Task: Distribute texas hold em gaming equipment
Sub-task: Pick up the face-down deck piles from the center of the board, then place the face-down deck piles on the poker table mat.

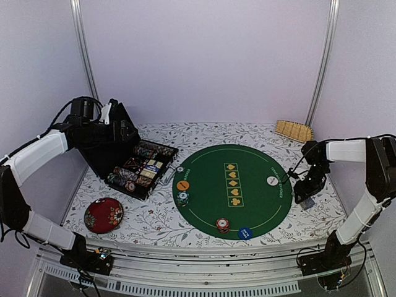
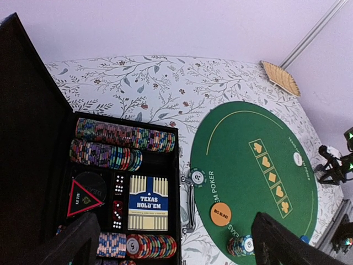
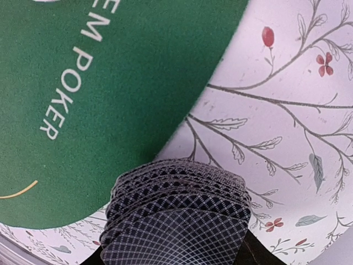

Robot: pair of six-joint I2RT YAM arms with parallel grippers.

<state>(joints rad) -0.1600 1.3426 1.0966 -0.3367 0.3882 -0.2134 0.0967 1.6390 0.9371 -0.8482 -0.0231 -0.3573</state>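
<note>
Two outspread arms (image 1: 43, 151) (image 1: 346, 150); cards (image 3: 176, 221) at right

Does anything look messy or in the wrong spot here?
Mostly tidy. The playing cards in the right tool are slid apart into an uneven, staggered pile, not a square deck. One chip also lies alone right at the green mat's edge, near the open case.
</note>
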